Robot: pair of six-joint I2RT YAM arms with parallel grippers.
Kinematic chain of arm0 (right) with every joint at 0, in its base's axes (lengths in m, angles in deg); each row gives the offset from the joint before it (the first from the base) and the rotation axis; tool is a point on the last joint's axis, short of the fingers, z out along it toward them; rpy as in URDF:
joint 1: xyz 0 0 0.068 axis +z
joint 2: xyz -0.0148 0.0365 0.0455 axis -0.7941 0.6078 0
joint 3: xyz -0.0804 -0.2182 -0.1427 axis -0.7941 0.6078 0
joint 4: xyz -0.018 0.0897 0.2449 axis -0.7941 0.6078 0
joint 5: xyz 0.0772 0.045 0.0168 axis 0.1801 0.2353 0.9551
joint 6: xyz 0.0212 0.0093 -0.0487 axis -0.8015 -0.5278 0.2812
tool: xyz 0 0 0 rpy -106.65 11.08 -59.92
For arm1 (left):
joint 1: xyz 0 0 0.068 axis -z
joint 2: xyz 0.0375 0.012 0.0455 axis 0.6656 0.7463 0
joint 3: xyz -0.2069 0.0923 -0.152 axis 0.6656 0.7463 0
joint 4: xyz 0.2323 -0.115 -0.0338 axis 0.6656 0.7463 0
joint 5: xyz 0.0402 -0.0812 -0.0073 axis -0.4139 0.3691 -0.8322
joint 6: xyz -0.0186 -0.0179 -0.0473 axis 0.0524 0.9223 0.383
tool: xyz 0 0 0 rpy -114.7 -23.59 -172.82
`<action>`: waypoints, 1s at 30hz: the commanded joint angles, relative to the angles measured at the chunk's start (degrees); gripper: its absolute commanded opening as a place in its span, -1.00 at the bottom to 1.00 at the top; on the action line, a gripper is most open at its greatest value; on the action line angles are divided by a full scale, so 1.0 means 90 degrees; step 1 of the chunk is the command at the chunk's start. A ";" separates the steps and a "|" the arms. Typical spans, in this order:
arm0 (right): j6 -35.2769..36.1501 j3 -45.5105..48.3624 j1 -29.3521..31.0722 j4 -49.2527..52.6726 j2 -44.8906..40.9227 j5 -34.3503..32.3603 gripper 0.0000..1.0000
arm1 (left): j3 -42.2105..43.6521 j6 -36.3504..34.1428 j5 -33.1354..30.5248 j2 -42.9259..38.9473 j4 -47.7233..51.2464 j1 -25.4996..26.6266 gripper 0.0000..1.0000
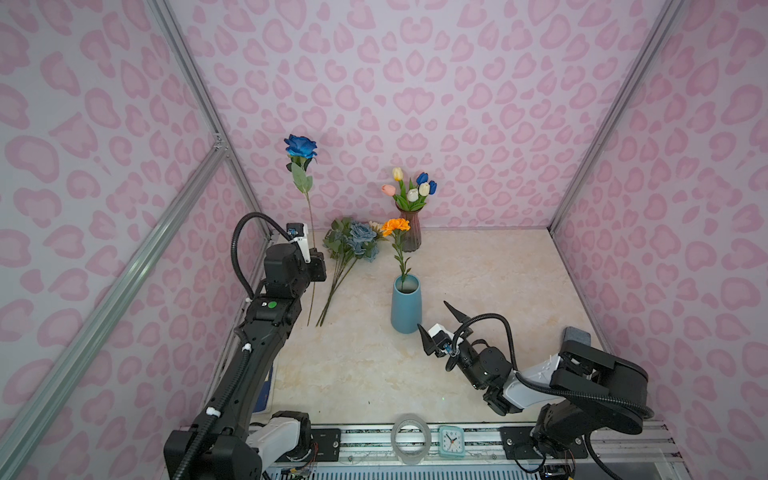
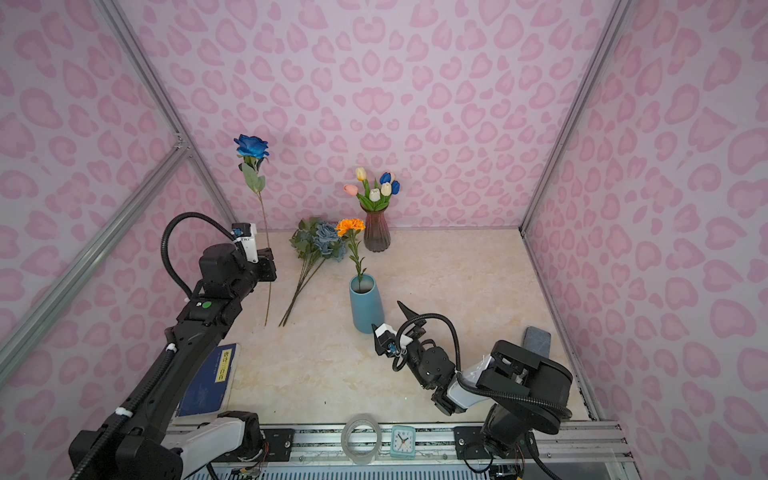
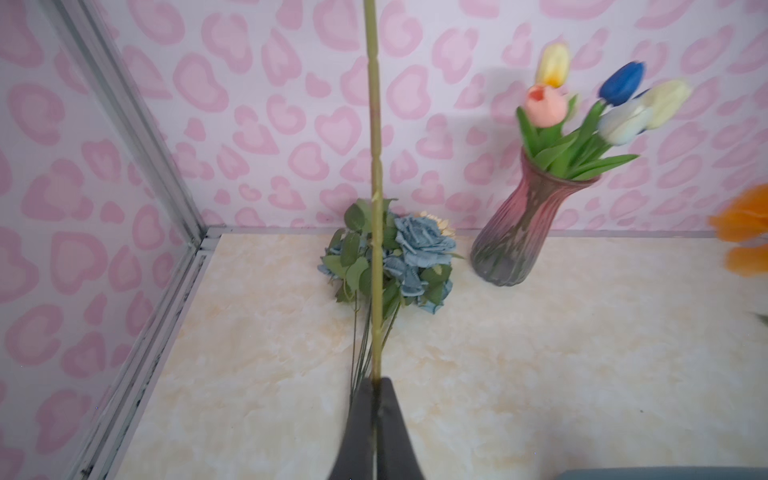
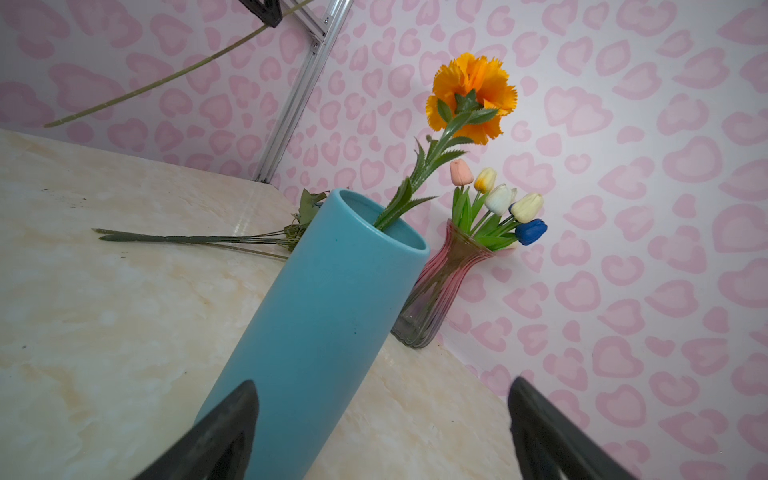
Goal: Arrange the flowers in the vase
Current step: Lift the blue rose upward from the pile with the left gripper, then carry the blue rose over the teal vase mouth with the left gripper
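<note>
My left gripper (image 3: 376, 380) is shut on the long green stem (image 3: 376, 208) of the vivid blue rose (image 1: 300, 145), held upright at the back left in both top views. A teal vase (image 1: 406, 305) stands mid-table with an orange flower (image 1: 395, 226) in it. My right gripper (image 1: 433, 316) is open right beside the vase's upper part, its left finger in front of the vase wall (image 4: 316, 316) in the right wrist view. A dusty-blue rose bunch (image 1: 355, 241) lies on the table between the rose stem and the teal vase.
A pink glass vase (image 1: 410, 235) of tulips (image 1: 411, 187) stands against the back wall. A tape roll (image 1: 411, 438) and small clock (image 1: 451, 441) sit on the front rail. A blue book (image 2: 210, 380) lies front left, a grey block (image 1: 577, 336) at the right edge.
</note>
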 commanded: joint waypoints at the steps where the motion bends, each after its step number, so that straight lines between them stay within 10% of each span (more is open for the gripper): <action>1: -0.0111 -0.0028 0.0002 -0.0245 0.0005 -0.0077 0.86 | 0.0301 0.0027 0.0385 -0.0330 -0.1178 0.0246 -0.93; 30: -0.0070 -0.0097 0.0072 -0.0247 0.0120 -0.0267 0.86 | -0.0590 0.1232 0.3144 -0.0233 -0.3705 0.1931 -0.93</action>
